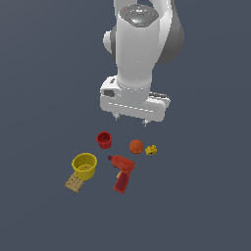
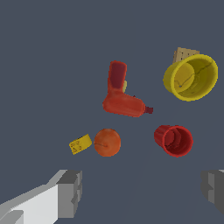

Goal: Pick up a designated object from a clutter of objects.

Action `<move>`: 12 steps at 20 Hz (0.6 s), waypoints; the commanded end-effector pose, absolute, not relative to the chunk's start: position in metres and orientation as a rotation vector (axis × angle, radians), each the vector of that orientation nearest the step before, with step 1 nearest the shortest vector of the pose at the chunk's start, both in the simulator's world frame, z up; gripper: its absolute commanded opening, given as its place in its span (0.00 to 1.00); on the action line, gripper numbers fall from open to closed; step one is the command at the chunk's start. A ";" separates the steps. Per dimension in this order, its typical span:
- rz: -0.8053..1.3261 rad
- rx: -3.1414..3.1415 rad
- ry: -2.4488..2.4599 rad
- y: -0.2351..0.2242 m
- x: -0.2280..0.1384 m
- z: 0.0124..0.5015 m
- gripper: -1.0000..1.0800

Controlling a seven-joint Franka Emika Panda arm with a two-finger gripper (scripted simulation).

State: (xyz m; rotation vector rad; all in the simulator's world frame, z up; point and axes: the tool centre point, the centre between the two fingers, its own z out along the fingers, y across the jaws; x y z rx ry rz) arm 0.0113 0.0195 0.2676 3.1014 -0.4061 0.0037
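Observation:
The tiny yellow piece [image 1: 151,150] with dark spots lies on the floor just to the exterior view's right of the orange ball [image 1: 136,146]. In the wrist view the yellow piece [image 2: 81,144] lies beside the ball [image 2: 107,142]. My gripper [image 1: 130,119] hangs well above the clutter, open and empty, fingers spread wide. In the wrist view the fingertips [image 2: 70,193] show in the bottom corners. The red cup [image 1: 104,140], the yellow cup [image 1: 84,165], the red power drill [image 1: 122,173] and the tan perforated block [image 1: 73,184] lie nearby.
In the wrist view the drill [image 2: 122,98], the red cup [image 2: 174,140], the yellow cup [image 2: 191,77] and the tan block [image 2: 183,54] show. All items rest on a flat dark grey floor [image 1: 206,196].

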 end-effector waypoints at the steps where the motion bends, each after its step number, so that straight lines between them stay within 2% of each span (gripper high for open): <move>1: 0.004 3.090 -0.491 0.025 0.013 0.258 0.96; 12: 0.006 3.012 -0.858 0.049 0.018 0.216 0.96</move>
